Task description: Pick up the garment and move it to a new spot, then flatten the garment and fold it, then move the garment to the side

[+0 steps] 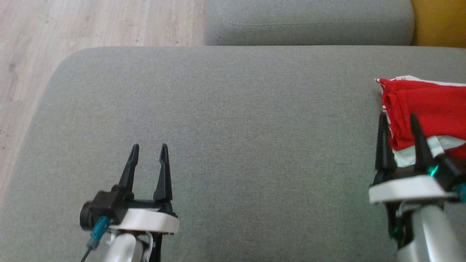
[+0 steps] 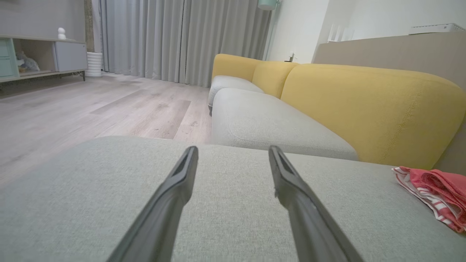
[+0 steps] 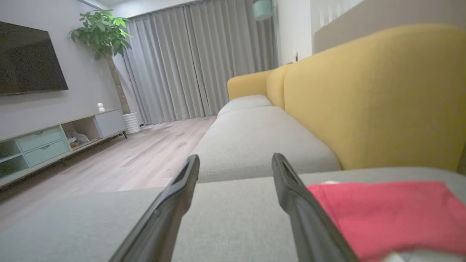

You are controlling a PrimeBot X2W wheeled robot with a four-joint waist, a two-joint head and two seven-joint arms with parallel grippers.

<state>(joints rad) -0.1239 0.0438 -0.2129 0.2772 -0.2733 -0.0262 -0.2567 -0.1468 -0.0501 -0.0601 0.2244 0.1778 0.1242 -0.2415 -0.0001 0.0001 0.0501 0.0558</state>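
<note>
Garment (image 1: 429, 109), red with white-striped edges, lies in a compact folded pile on the grey cushion (image 1: 233, 127), at its far right side close to the yellow backrest (image 2: 364, 109). The right end effector (image 1: 397, 116) hangs at the pile's near left corner, its fingers spread wide and grasping nothing. In the head view one finger stands just beside the cloth's left edge and the other crosses the red fabric. In the right wrist view the garment lies off to the right of both fingers, and I cannot tell whether either one touches it. The left end effector (image 1: 149, 146) is released too, fingers parted over bare cushion, well apart from the garment. Wooden floor (image 1: 91, 22) shows past the cushion's rounded left corner.
</note>
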